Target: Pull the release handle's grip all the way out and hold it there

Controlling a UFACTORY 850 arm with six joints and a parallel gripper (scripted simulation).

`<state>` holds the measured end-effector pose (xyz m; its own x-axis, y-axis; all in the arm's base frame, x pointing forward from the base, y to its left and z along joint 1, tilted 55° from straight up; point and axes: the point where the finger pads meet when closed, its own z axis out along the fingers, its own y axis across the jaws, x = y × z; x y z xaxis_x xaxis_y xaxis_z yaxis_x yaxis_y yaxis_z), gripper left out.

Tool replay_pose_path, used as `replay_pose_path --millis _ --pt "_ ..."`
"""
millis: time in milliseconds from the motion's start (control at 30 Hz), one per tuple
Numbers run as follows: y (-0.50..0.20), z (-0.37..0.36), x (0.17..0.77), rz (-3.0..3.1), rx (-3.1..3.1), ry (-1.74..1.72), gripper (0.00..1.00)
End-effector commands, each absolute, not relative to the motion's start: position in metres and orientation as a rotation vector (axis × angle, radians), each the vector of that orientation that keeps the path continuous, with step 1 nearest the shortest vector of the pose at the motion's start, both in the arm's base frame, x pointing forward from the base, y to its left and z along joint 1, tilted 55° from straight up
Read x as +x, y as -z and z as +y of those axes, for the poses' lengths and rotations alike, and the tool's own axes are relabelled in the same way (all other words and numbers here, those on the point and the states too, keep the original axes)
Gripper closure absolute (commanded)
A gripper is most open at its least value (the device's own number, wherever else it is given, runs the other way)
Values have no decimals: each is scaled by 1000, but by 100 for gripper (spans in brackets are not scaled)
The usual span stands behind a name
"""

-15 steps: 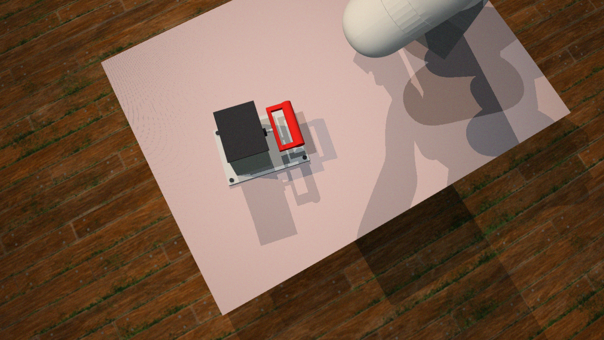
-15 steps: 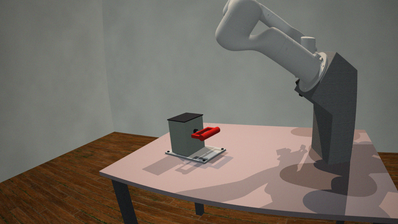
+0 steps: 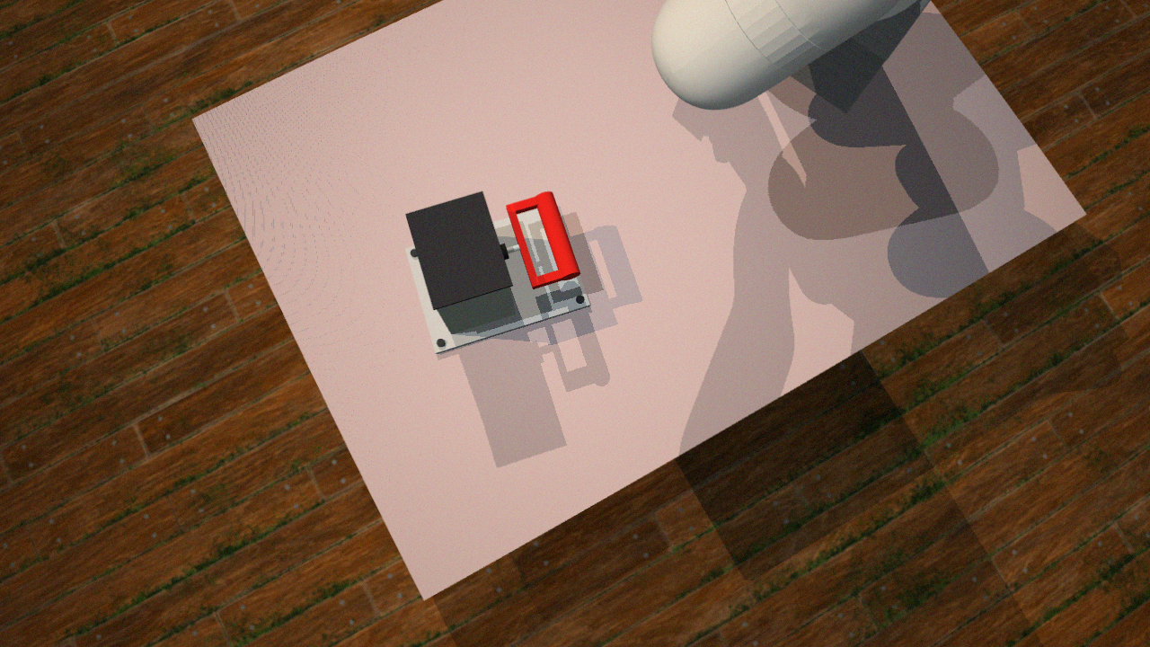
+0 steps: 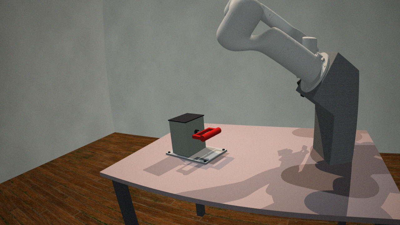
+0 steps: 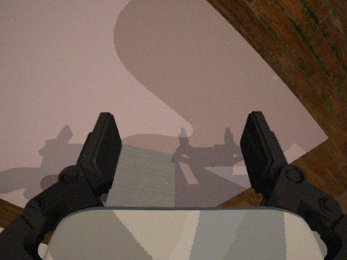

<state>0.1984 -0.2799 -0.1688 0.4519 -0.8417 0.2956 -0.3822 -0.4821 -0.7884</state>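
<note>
Hovering with gripper (image 5: pixel 181 141) fully open, empty, far right of red handle (image 3: pixel 544 239); risking misaligned approach, slipping, springing back.

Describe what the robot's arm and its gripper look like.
The arm is smooth, rounded and off-white, mounted on an angular dark grey pedestal. The gripper has a pale grey body with rounded corners, black linkages and two black tapered jaws. No cables or markings show.

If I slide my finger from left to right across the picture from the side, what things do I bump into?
Grey housing → red release handle's grip → white robot arm → dark pedestal.
</note>
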Motion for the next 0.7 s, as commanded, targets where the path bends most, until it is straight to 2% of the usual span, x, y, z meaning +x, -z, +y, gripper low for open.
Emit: replay_pose_path --millis 0,267,667 --pt "169 -281 198 1019 -2060 918 0" --pt "154 -270 206 1046 -2041 899 0" --pt "53 -193 254 1223 -1907 761 0"
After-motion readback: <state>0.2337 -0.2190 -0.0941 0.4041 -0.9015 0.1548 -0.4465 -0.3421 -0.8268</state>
